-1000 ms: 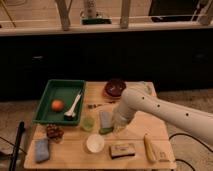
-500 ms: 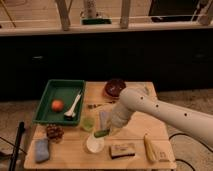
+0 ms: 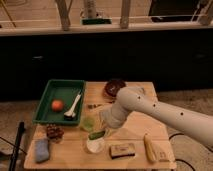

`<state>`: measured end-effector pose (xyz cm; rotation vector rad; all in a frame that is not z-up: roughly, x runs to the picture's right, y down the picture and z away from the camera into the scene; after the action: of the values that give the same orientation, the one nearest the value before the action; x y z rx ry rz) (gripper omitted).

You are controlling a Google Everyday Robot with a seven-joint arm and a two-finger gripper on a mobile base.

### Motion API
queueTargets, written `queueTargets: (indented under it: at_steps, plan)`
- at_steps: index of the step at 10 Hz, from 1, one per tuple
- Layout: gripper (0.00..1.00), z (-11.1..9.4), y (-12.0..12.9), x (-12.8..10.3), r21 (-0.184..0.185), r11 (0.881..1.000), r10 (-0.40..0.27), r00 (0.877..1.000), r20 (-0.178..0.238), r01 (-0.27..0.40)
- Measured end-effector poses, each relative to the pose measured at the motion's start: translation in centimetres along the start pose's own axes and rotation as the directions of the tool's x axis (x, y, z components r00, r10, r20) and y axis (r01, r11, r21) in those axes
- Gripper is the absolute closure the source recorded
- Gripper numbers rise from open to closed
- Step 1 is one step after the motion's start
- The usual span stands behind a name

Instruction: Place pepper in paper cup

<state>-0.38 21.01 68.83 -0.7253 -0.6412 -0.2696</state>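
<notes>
Gripper (image 3: pixel 106 131) hangs low over the wooden table (image 3: pixel 137 136), just beyond the far rim of the paper cup (image 3: pixel 95 146), its two fingers closed narrowly on one end of the pepper (image 3: pixel 97 135). The pepper is slim, bright green and slightly curved, and it slants down and to the left from the claw so that its free end lies over the cup's upper rim. The cup is a small white circle with a pale inside, near the table's front edge. Just behind it stands a translucent green cup (image 3: pixel 88 123), and the white arm (image 3: pixel 160 112) runs off to the right. Farther out are a green tray (image 3: pixel 47 97) holding an orange ball (image 3: pixel 57 105) and a white spoon (image 3: pixel 74 104), a dark red bowl (image 3: pixel 114 89) at the back, a blue sponge (image 3: pixel 42 150), a brown bar (image 3: pixel 122 150) and a yellow banana-like object (image 3: pixel 149 148) along the front. A second ago the claw sat level with the green cup; since then it has come across toward the paper cup, bringing the pepper to the rim, while everything else on the table has stayed put
</notes>
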Motion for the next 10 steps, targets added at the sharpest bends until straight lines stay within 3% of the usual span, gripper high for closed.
queueTargets:
  at_steps: [4, 7, 10]
  plan:
    - [1.00, -0.1, -0.5, -1.3, -0.022, 0.996, -0.088, 0.996, -0.028, 0.088]
    - [1.00, 0.3, -0.1, -2.5, -0.058, 0.981, -0.186, 0.982, -0.022, 0.185]
    - [1.00, 0.6, 0.6, -3.7, -0.098, 0.959, -0.270, 0.963, -0.014, 0.268]
